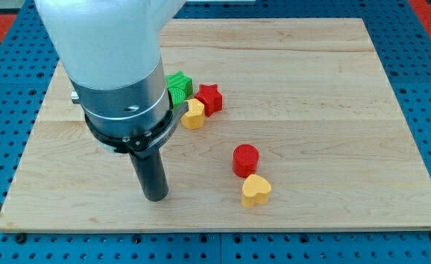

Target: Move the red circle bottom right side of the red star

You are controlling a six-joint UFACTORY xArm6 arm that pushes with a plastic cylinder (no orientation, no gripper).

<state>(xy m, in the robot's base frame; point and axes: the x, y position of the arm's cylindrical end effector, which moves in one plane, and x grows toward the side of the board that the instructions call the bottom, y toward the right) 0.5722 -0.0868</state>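
Note:
The red circle (245, 160) stands on the wooden board (333, 110), right of centre toward the view's bottom. The red star (210, 97) lies up and to the left of it, touching a yellow hexagon (193, 114) and next to a green block (178, 86). A yellow heart (256, 191) touches the red circle's lower edge. My tip (155, 196) rests on the board well to the left of the red circle and slightly below it, apart from every block.
The arm's large white and grey body (116, 66) fills the view's upper left and hides part of the green block and the board behind it. A blue pegboard surface (428, 88) surrounds the board.

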